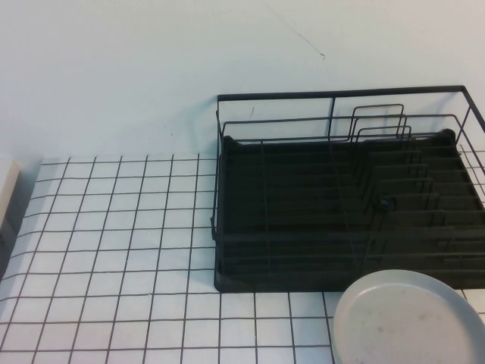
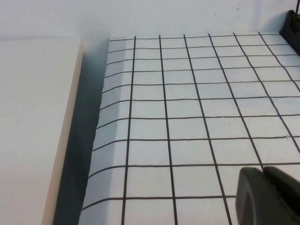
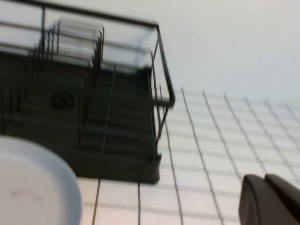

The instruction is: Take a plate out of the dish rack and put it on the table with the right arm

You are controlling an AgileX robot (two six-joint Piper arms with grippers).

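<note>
Plate (image 1: 409,318) lies flat on the desk (image 1: 114,227) just in front of the dish rack (image 1: 341,212), near the rack's right front corner, out of the rack with nothing gripping it. Right gripper (image 3: 272,199) shows only as a dark tip over the desk, apart from plate and rack; can't tell its fingers' opening. Left gripper (image 2: 268,194) hangs over bare grid beside a beige board (image 2: 33,131), fingers also can't tell.

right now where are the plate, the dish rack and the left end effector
plate (image 1: 413,322): high view, middle of its pale face, on the table in front of the rack
dish rack (image 1: 303,220): high view, its ribbed black tray base
left end effector (image 2: 268,194): left wrist view, its dark tip above the grid
</note>
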